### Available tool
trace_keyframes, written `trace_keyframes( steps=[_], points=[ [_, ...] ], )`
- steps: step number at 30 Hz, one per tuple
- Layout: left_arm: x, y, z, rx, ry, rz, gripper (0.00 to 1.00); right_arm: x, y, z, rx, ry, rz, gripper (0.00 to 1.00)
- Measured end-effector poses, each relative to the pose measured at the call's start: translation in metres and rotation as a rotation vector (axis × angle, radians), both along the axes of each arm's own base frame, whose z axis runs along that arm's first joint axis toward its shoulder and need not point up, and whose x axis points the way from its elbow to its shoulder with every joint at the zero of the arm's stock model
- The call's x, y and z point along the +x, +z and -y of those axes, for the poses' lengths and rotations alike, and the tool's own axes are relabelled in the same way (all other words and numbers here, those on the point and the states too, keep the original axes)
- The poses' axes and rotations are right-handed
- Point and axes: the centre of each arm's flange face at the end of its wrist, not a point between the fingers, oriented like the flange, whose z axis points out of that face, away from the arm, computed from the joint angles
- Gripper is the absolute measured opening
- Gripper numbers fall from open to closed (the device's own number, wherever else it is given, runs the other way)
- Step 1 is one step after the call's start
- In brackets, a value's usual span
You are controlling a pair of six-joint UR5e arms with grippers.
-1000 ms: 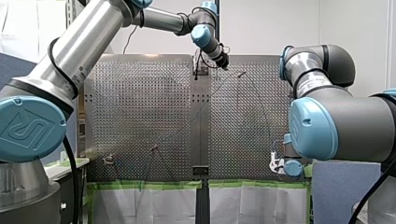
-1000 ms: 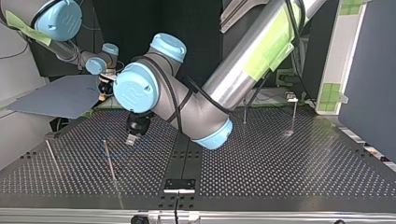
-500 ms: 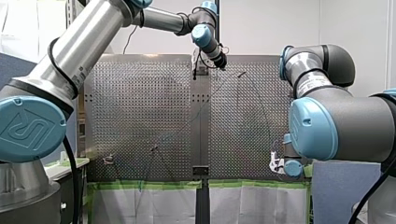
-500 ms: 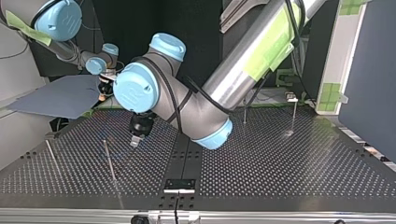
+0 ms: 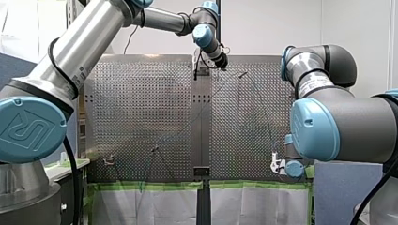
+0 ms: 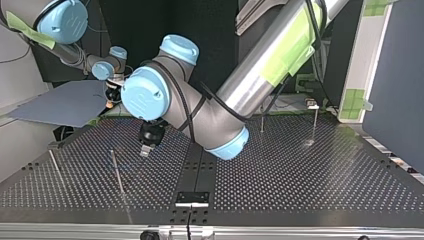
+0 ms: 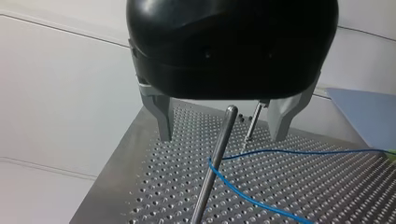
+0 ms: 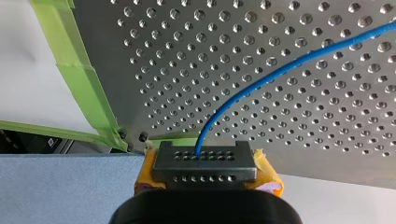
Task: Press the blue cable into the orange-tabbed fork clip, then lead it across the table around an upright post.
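Observation:
The blue cable (image 7: 261,201) loops around an upright metal post (image 7: 215,158) near the table's far edge. My left gripper (image 7: 221,137), black with metal fingers (image 7: 163,119), hangs open just above that post and grips nothing. In the top view my left gripper (image 6: 145,149) hovers beside the post (image 6: 117,172). My right gripper (image 8: 205,161), with yellow pads, is shut on the cable (image 8: 261,81) at the table's green-taped corner. In the front view my right gripper (image 5: 278,164) sits low at the right. A small clip (image 5: 109,160) stands at the front view's near left.
A second thin post (image 7: 252,122) stands just beyond the first. Other posts rise at the top view's left (image 6: 55,167) and far right (image 6: 315,122). A blue sheet (image 6: 65,105) lies beside the perforated table (image 6: 300,180). Green tape (image 8: 84,79) lines the table's edge.
My left gripper shifted a little toward the table's middle and straightened up over the post, then held still. My right arm has not moved.

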Motion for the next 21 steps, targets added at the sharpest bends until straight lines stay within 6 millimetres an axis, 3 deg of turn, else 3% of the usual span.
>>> trace_keyframes(
  steps=[6,21],
  points=[
    [-0.004,0.003,-0.003,-0.001,0.017,0.007,1.00,0.000,0.000,0.000,0.001,0.000,0.001,0.02],
    [-0.020,0.037,-0.035,-0.168,0.096,0.063,1.00,0.001,0.000,0.000,-0.001,0.002,-0.001,0.02]
  ],
)
